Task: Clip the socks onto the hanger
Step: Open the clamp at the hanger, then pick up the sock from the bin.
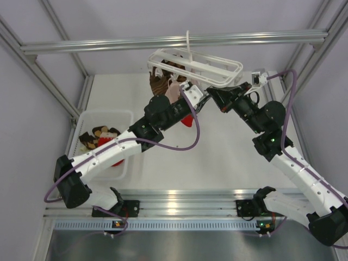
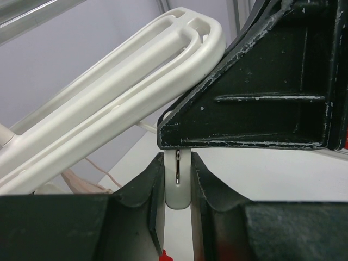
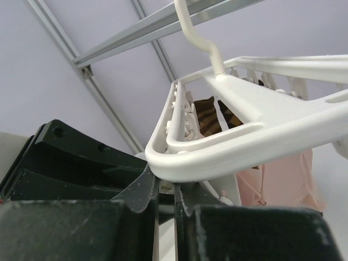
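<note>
- Top external view: the white plastic rectangular-frame hanger (image 1: 215, 80) hangs by its hook from the aluminium rail (image 1: 163, 42), above the far side of the table (image 1: 228, 157).
- At least three socks look done. Brown striped socks (image 1: 159, 83) and a pale pink sock (image 1: 174, 91) dangle side by side under the frame's left end.
- A bright red sock (image 1: 186, 120) shows just under the left arm's wrist, below the frame. I cannot tell whether it is clipped yet, or what carries it.
- Left wrist view: the left hand (image 2: 177, 174) has its fingers pressed against both sides of a small white plastic clip (image 2: 178, 193) with a metal spring.
- Right wrist view: the right hand (image 3: 166, 190) sits just under the frame's corner, fingers pressed nearly together. I cannot tell whether anything is nipped between them.
- Left to do, by my judgement: the loose socks (image 1: 100, 135) lying in the white plastic bin (image 1: 122, 122) at the table's left. That puts the job somewhere in its early-to-middle part.
</note>
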